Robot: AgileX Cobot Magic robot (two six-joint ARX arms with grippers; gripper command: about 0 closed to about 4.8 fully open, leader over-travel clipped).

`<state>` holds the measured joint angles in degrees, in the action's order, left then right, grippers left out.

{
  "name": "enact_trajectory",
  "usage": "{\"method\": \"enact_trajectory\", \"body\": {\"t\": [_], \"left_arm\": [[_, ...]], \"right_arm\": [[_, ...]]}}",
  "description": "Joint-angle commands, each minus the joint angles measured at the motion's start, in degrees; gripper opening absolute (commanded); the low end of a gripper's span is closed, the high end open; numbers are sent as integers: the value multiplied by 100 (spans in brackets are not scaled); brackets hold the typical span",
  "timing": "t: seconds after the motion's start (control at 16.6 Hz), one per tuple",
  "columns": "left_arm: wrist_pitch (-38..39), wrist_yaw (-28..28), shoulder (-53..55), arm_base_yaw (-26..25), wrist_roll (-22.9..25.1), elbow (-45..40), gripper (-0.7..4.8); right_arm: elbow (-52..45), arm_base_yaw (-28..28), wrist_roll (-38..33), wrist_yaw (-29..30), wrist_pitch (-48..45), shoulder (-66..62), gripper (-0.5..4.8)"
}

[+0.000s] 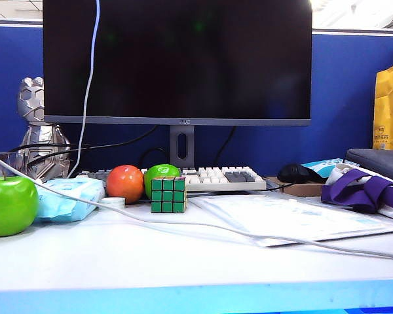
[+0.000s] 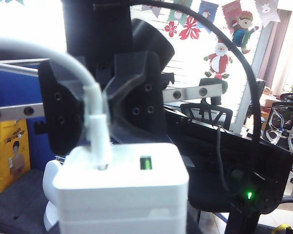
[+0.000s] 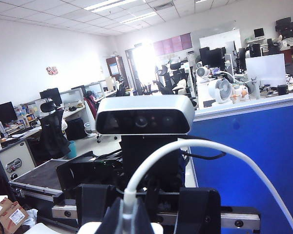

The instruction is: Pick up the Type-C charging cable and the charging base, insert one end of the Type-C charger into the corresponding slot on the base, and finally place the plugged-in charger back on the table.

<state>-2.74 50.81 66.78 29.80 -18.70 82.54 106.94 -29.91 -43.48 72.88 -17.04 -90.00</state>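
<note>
Neither gripper shows in the exterior view. There the white Type-C charging cable (image 1: 183, 224) trails across the table (image 1: 183, 275). In the left wrist view the white charging base (image 2: 122, 185) fills the foreground where my left gripper (image 2: 122, 219) holds it; the jaws are hidden behind it. The cable's plug (image 2: 98, 141) stands in the base's port face beside a green-lit opening. My right gripper (image 3: 129, 222) is shut on that plug, and its fingers (image 2: 112, 97) pinch it just above the base. The cable (image 3: 185, 146) arcs away from the plug, with the base (image 3: 85, 228) just beyond it.
On the desk stand a black monitor (image 1: 177, 59), a keyboard (image 1: 216, 178), a green-faced Rubik's cube (image 1: 168, 194), a red apple (image 1: 124, 184), green apples (image 1: 10, 204), a blue tissue pack (image 1: 69, 196), a mouse (image 1: 296, 173), papers (image 1: 281, 216) and a purple-strapped bag (image 1: 367, 186).
</note>
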Motion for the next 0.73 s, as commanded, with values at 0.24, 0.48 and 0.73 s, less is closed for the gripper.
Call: {"method": "enact_trajectory", "body": {"t": [0.24, 0.48, 0.73], "left_arm": [[-728, -579, -109, -70, 7, 98, -7], [-737, -575, -109, -70, 118, 98, -7], [-999, -577, -111, -76, 116, 98, -7]], "right_arm": [[-17, -9, 177, 680, 570, 7, -3], [-17, -9, 461, 802, 800, 11, -3], [-20, -9, 627, 975, 1126, 33, -3]]}}
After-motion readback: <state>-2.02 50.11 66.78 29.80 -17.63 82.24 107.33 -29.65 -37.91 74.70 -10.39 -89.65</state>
